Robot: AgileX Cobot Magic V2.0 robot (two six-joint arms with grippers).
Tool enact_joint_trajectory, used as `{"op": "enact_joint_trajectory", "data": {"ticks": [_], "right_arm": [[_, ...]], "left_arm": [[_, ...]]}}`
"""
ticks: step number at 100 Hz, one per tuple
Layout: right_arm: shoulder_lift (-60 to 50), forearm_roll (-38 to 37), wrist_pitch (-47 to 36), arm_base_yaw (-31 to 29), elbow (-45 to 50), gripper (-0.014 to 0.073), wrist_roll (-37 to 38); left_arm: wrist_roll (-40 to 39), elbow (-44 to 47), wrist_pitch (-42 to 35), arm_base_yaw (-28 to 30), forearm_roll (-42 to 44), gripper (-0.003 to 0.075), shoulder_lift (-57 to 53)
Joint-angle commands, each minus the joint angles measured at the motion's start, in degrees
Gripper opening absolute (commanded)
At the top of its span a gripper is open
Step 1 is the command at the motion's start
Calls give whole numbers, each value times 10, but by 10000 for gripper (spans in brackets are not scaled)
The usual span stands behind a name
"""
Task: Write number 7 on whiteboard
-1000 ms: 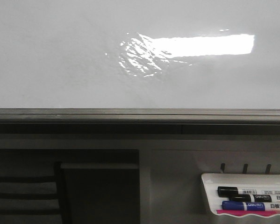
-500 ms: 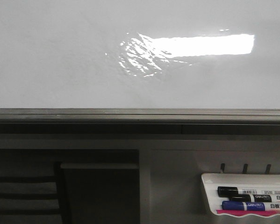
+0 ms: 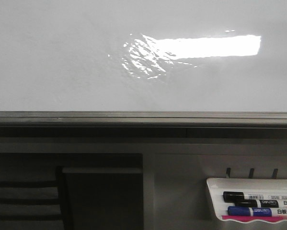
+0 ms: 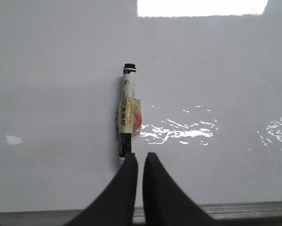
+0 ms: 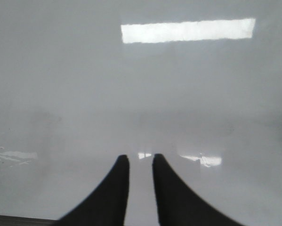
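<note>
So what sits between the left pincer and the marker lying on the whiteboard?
Nothing: in the left wrist view only bare whiteboard separates the left pincer from the marker.

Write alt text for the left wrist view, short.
A marker with a yellow-and-orange label lies on the glossy whiteboard, its black cap pointing away from the camera, just beyond the tips of the left gripper. The black fingers are nearly together with nothing between them. No writing is visible on the board.
</note>
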Motion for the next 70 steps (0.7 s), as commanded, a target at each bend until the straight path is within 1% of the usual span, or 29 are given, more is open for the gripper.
{"op": "enact_joint_trajectory", "data": {"ticks": [1,5,6,7,10,12,13,17,22,58,70], "right_arm": [[8,-10,-48,-2,-19,314,-7],[8,-10,-48,-2,-19,391,-7],[8,-10,-48,-2,-19,412,-7],[8,-10,-48,-2,-19,422,-7],[8,-10,-48,-2,-19,453,-7],[8,-10,-48,-2,-19,468,-7],[8,-10,-48,-2,-19,476,-7],[8,-10,-48,-2,-19,482,-7],[8,-10,-48,-2,-19,481,-7],[8,-9,-48,-2,-19,481,-7],[8,-6,-49,-2,-19,480,-7]], "left_arm": [[-3,-21,-54,-1,8,162,4],[-3,-21,-55,-1,18,248,4],[-3,-21,-55,-1,21,284,4],[-3,-21,-56,-1,21,302,4],[-3,-21,-59,-1,22,389,4],[-3,-21,-61,-1,22,419,4],[-3,-21,-62,-1,22,447,4],[-3,-21,-63,-1,22,509,4],[-3,-21,-63,-1,21,540,4],[-3,-21,-62,-1,16,463,5],[-3,-21,-74,-1,-6,429,15]]}}
